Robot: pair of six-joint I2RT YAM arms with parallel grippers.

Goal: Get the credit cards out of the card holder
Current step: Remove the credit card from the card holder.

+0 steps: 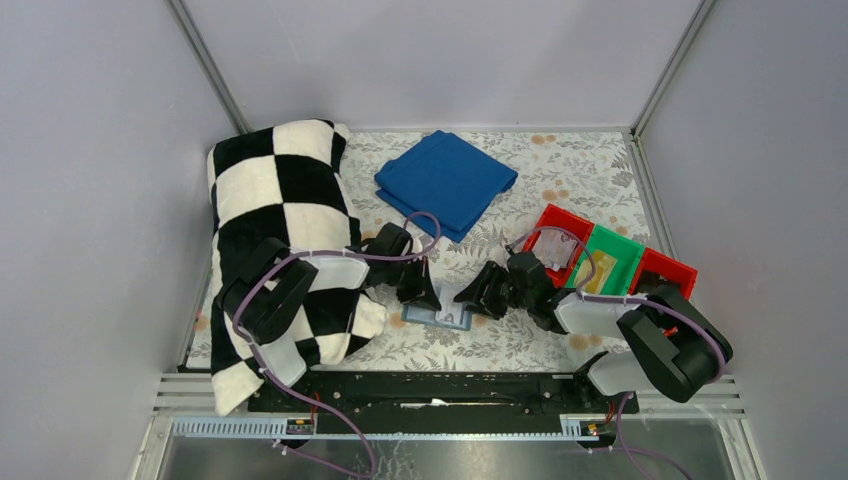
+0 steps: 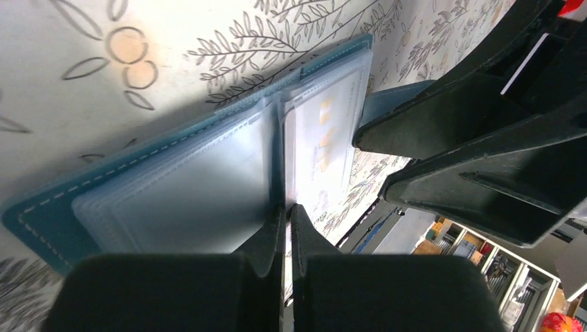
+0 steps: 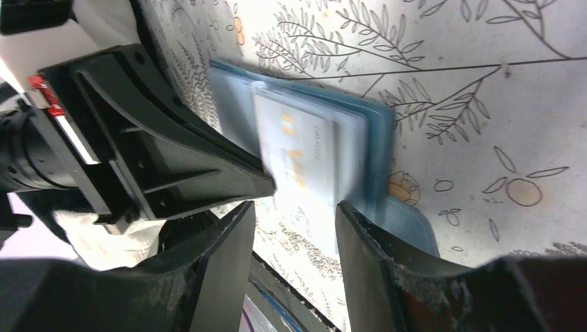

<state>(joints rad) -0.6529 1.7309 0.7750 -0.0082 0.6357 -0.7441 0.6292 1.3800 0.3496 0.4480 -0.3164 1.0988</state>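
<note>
Your left pincer [image 2: 287, 214] is clamped nearly closed on the card holder [image 2: 41, 216] at its middle fold. The holder lies open on the bench [image 1: 560, 180], centre near. One whitish credit card [image 3: 304, 152] with yellow print lies in its right half, between your right pincer's [image 3: 296, 209] spread fingers [image 3: 221, 263].

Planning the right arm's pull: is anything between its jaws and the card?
Nothing visible. The credit card pokes from the card holder straight ahead of the open right gripper; the left gripper pinches a clear sleeve alongside.
</note>
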